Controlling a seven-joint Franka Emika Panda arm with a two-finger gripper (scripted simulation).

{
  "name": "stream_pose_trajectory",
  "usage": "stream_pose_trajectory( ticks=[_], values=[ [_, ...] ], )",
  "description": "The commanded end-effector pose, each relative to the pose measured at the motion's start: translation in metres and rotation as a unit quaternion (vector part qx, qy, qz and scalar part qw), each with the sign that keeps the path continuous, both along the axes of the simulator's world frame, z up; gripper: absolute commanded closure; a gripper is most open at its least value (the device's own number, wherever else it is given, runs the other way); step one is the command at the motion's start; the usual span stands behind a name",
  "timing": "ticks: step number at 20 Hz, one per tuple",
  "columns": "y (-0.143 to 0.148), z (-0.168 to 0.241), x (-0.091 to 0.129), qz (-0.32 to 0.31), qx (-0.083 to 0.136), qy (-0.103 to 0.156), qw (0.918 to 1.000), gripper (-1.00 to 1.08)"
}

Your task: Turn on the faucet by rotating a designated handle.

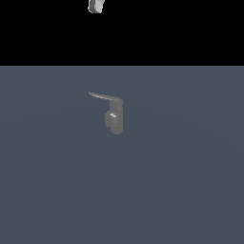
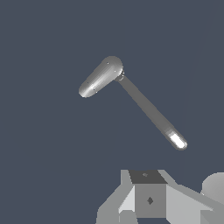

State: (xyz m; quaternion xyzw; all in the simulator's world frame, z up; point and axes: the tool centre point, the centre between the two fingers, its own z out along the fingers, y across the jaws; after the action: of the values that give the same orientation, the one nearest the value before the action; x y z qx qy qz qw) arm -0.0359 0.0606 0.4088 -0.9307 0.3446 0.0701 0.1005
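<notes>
The faucet (image 1: 114, 119) is a small grey upright body standing on the flat blue-grey floor in the middle of the exterior view. Its handle (image 1: 101, 96), a thin curved lever, sticks out from the top toward the exterior view's left. In the wrist view the faucet body (image 2: 99, 78) appears as a rounded lump seen from above. There the handle (image 2: 148, 109) is a long thin bar with a bright tip. Blocky grey parts of my gripper (image 2: 148, 197) fill that view's edge, well apart from the faucet. Its fingers do not show clearly.
A small white piece of the arm (image 1: 95, 5) shows high above the faucet against the black background. The blue-grey floor (image 1: 181, 181) stretches flat around the faucet on every side.
</notes>
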Motion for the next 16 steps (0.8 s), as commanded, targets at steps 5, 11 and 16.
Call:
stream_pose_trajectory(
  ticks=[5, 11, 16],
  values=[
    [0.009, -0.041, 0.045, -0.092, -0.01, 0.023, 0.9954, 1.08],
    [0.016, -0.083, 0.083, -0.175, -0.028, 0.039, 0.9835, 1.08],
    [0.023, -0.12, 0.111, -0.24, -0.049, 0.045, 0.9685, 1.08]
  ],
)
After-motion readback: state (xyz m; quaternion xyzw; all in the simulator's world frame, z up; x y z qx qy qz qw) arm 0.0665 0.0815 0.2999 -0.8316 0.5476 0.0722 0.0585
